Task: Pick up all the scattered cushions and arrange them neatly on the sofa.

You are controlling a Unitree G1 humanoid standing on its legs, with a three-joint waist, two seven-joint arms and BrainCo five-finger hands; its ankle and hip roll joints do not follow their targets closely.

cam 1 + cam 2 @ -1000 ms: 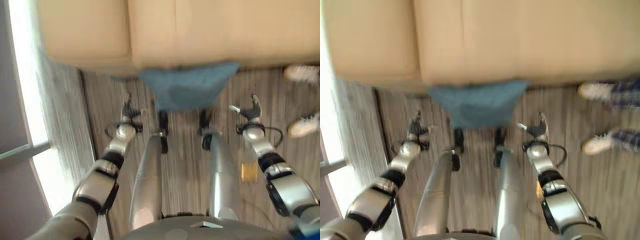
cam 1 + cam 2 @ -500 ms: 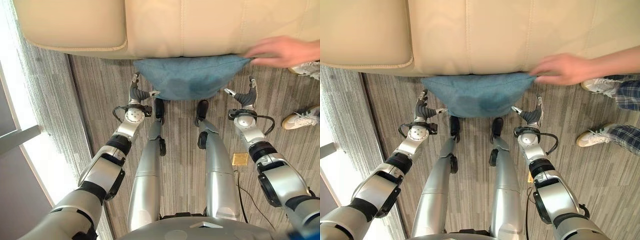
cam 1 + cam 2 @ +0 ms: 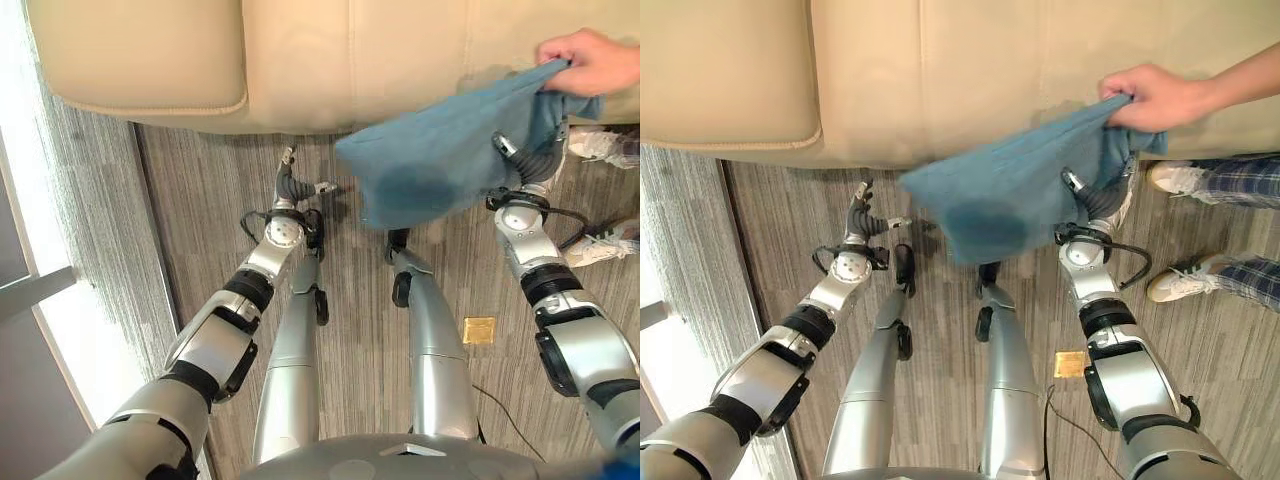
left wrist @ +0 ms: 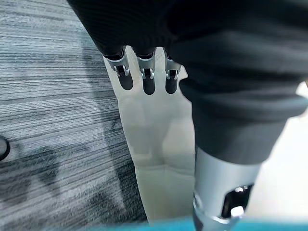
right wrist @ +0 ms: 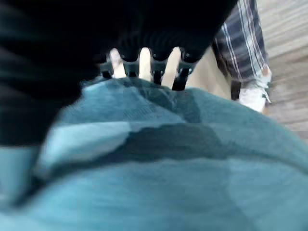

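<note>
While your left hand [image 3: 291, 186] hung with loose, straight fingers over the carpet [image 3: 200, 210], holding nothing, the blue cushion [image 3: 440, 160] was up in front of the sofa [image 3: 300, 60], pinched by a person's hand [image 3: 590, 60]. Your right hand [image 3: 527, 165] was against it; I could not tell whether it gripped. You needed both hands under it; the person's shoes [image 3: 1185, 285] crowded your right.

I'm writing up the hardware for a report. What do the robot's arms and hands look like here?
Both arms are silver-grey, built of rounded segments with black bands at the joints and a round silver wrist. The left hand and right hand wear dark ribbed covers. In the left wrist view, silver fingers in a row end in dark tips.
</note>
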